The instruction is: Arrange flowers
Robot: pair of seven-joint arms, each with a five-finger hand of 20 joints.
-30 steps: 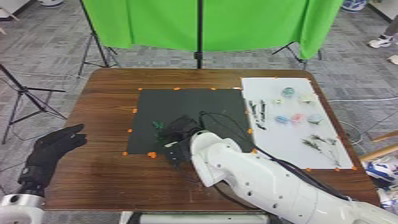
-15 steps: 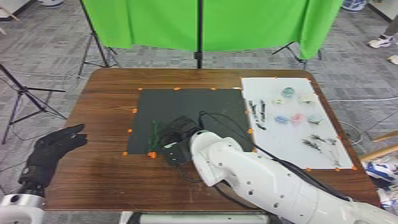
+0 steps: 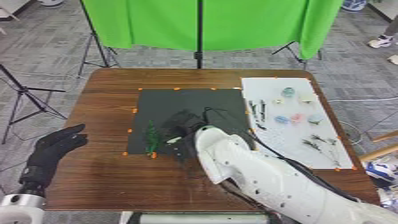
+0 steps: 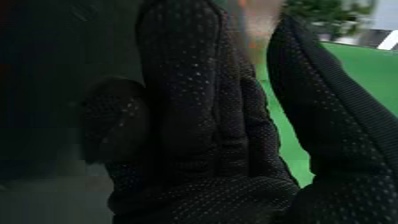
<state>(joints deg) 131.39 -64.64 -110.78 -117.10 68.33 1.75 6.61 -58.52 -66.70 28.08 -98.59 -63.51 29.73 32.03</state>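
Near left on the dark mat (image 3: 169, 100), a green sprig (image 3: 152, 138) lies beside our open right hand (image 3: 182, 123). Swinging left too low, we could drag the sprig askew.

Tabletop (image 3: 98, 170): one. Black mat (image 3: 169, 102): one. White sheet (image 3: 266, 87): one. Green sprig (image 3: 151, 137) on mat: one. Blooms on sheet: about six, among them one blue bloom (image 3: 282, 119), one pink bloom (image 3: 297, 118). Dark stems (image 3: 262, 111) on sheet: two groups, pieces too fine to count. Orange tabs (image 3: 177, 88): over ten.
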